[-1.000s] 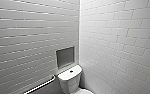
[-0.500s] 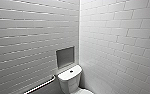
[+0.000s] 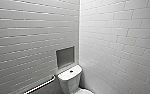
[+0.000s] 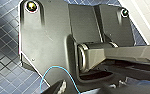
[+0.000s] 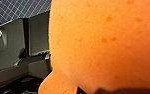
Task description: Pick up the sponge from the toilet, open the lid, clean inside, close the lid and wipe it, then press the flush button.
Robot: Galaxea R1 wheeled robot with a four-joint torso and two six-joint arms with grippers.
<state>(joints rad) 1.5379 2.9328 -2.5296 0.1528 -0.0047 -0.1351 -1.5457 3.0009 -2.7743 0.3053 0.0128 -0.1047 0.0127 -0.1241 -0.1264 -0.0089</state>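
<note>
The white toilet (image 3: 70, 77) stands in the corner of the tiled room, low in the head view, its boxy tank facing me. A dark round flush button (image 3: 71, 71) sits on the flat tank top. Only a sliver of the bowl end (image 3: 84, 91) shows at the bottom edge, so I cannot tell how the lid stands. The orange sponge (image 5: 103, 45) looms very close in the right wrist view, and a dark edge of my right gripper (image 5: 108, 90) shows against it, shut on it. Nothing is held at the left gripper.
A grey recessed niche (image 3: 65, 57) is set in the wall above the tank. A pale rail (image 3: 41, 86) runs along the left wall low down. White tiled walls meet right behind the toilet. Dark blue tiled floor (image 4: 3, 37) lies under the left arm.
</note>
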